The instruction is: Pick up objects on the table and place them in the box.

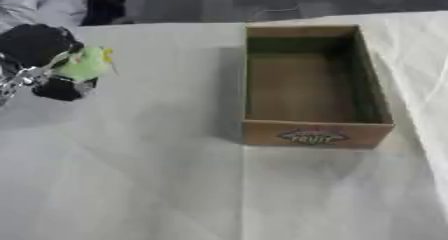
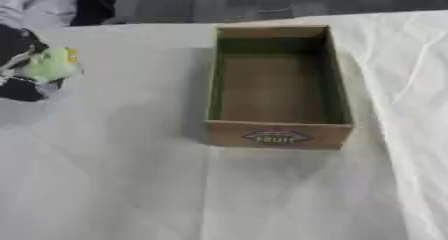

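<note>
While it hangs above the table's left edge, the left hand has its black fingers curled around a light green toy, which it holds between them. The toy looks soft and light, probably easy to squash, so holding its middle seems safe. The box stands open and empty, well apart to the right.

Left hand (green object), box
</note>
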`<state>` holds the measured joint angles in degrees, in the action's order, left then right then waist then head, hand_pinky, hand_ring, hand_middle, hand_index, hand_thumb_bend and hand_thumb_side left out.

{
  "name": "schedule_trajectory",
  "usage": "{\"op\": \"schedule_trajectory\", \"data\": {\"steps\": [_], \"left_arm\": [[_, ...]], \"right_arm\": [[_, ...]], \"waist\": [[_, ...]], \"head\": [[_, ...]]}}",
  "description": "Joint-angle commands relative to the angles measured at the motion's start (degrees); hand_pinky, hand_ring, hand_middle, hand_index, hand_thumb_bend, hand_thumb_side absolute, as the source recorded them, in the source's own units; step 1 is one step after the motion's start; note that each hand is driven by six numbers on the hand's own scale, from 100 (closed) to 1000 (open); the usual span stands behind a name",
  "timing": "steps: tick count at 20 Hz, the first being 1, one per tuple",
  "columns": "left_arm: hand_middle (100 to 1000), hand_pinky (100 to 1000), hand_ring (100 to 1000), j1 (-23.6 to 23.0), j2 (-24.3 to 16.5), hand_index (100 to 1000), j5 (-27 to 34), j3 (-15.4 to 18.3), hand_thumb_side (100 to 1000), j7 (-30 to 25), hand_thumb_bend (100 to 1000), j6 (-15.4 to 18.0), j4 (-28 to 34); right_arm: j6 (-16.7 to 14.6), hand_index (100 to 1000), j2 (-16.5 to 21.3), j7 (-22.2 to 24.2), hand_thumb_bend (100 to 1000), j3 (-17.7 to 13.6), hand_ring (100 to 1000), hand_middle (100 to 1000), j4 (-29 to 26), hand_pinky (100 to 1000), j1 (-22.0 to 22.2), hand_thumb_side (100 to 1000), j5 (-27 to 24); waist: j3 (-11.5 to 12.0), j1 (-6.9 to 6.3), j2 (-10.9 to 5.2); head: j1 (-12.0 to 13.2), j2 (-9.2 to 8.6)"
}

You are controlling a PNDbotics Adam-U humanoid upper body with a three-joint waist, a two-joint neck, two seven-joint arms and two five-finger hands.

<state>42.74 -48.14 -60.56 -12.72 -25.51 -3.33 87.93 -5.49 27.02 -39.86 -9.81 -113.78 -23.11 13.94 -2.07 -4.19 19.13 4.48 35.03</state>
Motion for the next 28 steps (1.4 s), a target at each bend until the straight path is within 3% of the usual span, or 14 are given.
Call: {"op": "schedule_trajectory", "data": {"steps": [1,8,13,21,28], "left_arm": [[384,282,452,3.3,0.2,536,1.0,0.3,593,-0.7,100,0.3,2.0],[387,275,445,11.1,6.9,543,0.3,-0.8,611,-2.6,100,1.0,2.6],[384,260,433,16.7,13.3,545,-2.1,-1.1,622,-2.6,100,1.4,1.4],[380,247,420,23.9,23.1,535,-12.3,-0.8,603,0.7,100,2.8,-2.1],[378,248,418,26.1,29.5,528,-23.8,-0.5,567,7.7,100,1.9,-8.3]], "right_arm": [[-0.1,740,2.0,0.1,100,-0.1,830,665,-0.8,796,-0.3,1000,-0.3],[-0.3,740,2.0,0.5,100,0.1,829,666,-0.8,795,-0.6,1000,-0.6],[-0.5,741,1.7,0.8,100,0.3,829,666,-0.8,795,-1.1,1000,-0.8],[-0.9,740,1.1,1.3,100,0.7,828,667,-0.8,795,-2.5,1000,-1.4],[-1.7,741,0.3,2.0,100,1.2,827,668,-0.8,795,-4.9,1000,-2.2]], "waist": [[-0.1,-0.03,-1.61],[-0.8,-0.37,-2.19],[-1.3,-0.40,-2.24],[-2.7,-0.27,-1.78],[-5.1,-0.35,-0.43]], "head": [[-0.4,0.83],[-0.1,1.85],[0.9,1.55],[3.3,0.35],[6.1,-1.79]]}}
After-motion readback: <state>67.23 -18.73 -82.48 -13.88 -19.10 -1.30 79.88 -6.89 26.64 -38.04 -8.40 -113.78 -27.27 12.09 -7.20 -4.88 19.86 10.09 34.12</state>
